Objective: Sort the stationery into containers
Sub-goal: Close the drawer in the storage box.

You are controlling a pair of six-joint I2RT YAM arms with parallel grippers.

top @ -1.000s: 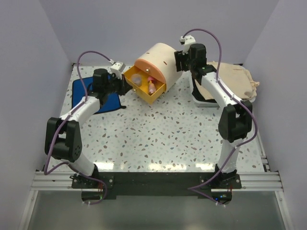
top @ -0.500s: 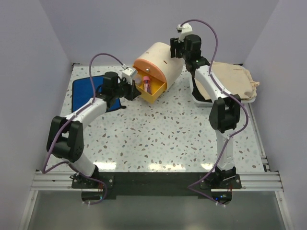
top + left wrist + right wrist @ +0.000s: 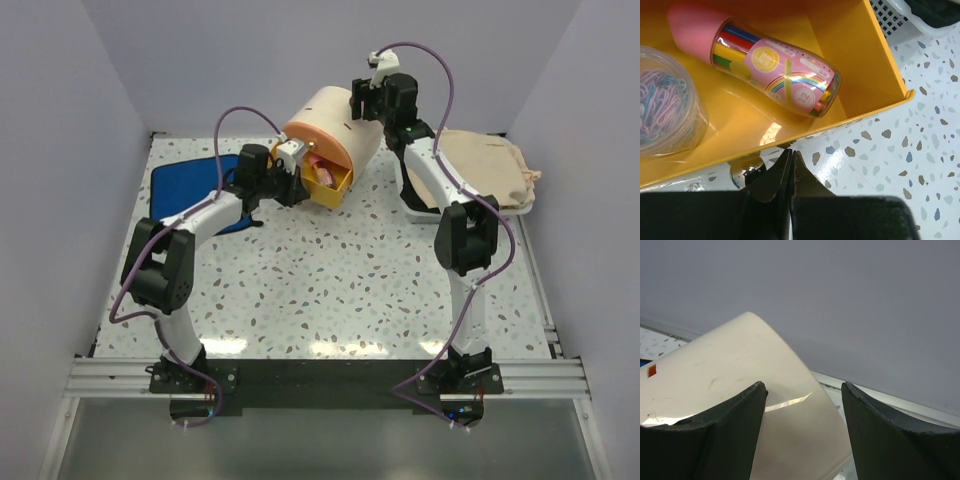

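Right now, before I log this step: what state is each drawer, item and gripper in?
yellow drawer, partly open.
pink tube, capped, lying in the drawer.
paper-clip jar, inside the drawer.
left gripper, shut, at the drawer front.
right gripper, open, over the cabinet.

The left arm (image 3: 205,212) stretched low toward the middle, the left gripper (image 3: 791,152) pinched fully closed. The right arm (image 3: 430,165) reached high and far forward, the right gripper (image 3: 805,387) with fingers spread apart.
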